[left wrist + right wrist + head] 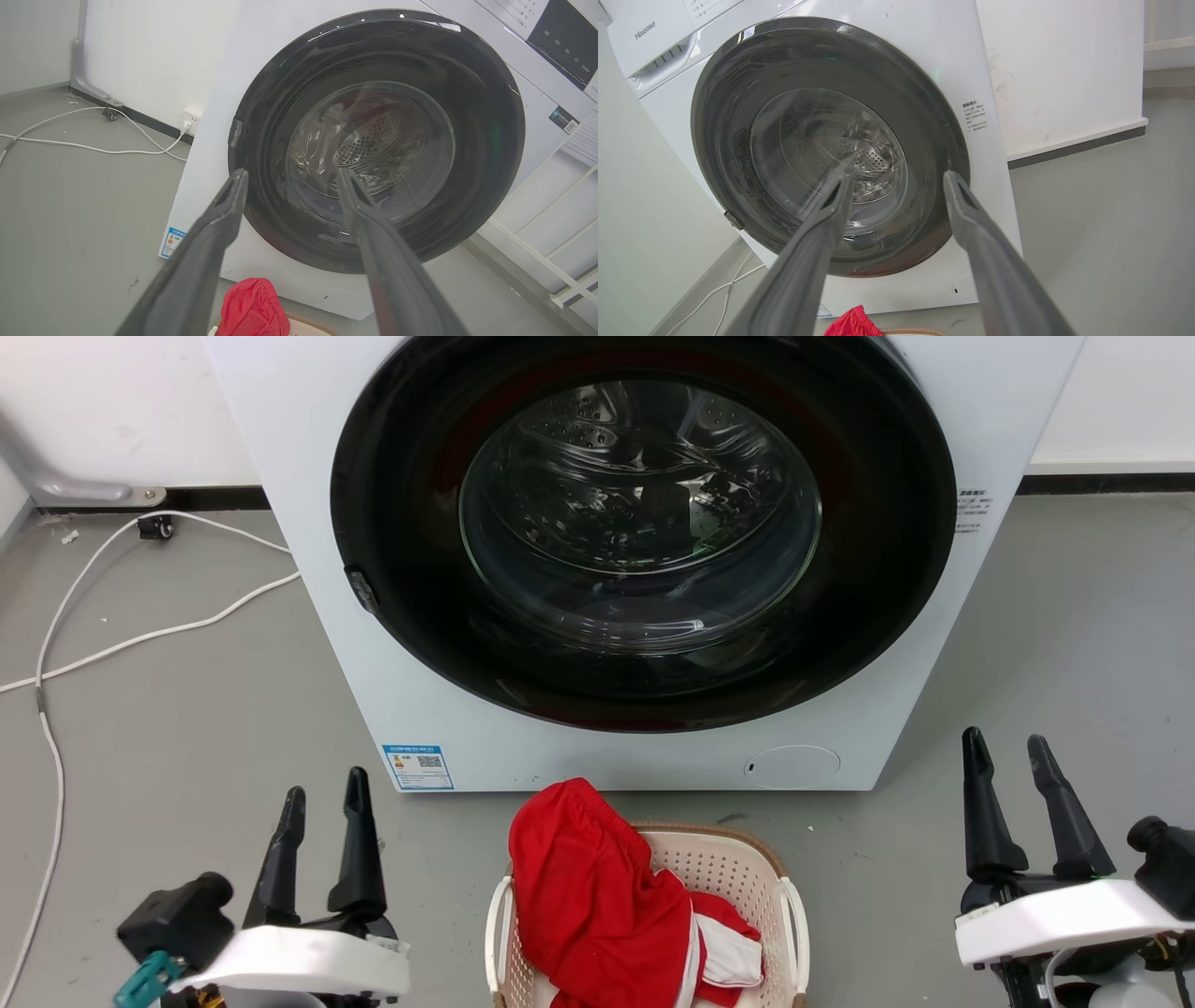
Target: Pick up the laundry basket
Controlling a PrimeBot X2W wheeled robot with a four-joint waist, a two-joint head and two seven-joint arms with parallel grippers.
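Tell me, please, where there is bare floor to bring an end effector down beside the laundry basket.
Bare floor lies either side of the laundry basket, bordered by the left end effector and the right end effector. It is tight between its far rim and the washing machine, where the red garment overhangs. A white cable crosses the far left.

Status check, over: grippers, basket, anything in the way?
Left gripper open, empty. Right gripper open, empty. Laundry basket on floor between them, before washing machine, ungrasped. Red garment draped over its left rim.
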